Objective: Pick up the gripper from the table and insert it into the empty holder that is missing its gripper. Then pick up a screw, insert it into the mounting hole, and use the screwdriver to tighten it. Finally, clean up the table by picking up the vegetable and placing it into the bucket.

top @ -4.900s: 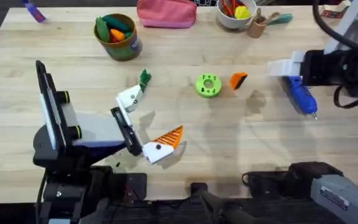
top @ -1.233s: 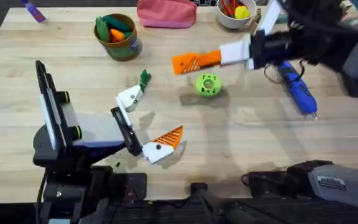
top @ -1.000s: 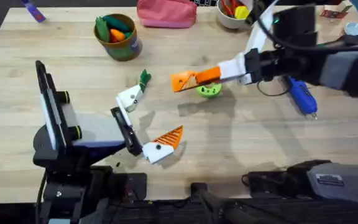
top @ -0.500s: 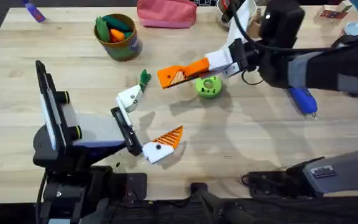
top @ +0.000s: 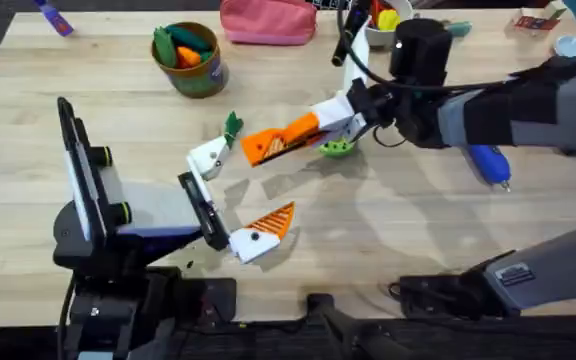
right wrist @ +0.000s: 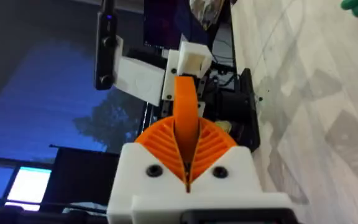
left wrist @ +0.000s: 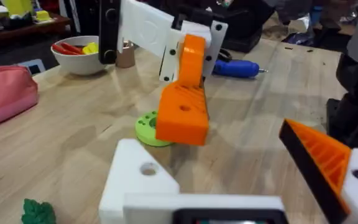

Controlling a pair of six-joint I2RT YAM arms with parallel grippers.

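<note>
Wooden bench (top: 368,250), early days: right end effector (top: 258,147) pinches the orange gripper (top: 278,140), just beside the empty holder (top: 206,158). Left end effector (top: 230,200) spread. Screw, screwdriver (top: 486,162), vegetable (top: 232,126) untouched.

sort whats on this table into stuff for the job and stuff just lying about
For the job: the gripper, held in the right gripper; the holder; the screwdriver; the vegetable; the bucket.

Lying about: pink pouch; white bowl; purple stick.
</note>
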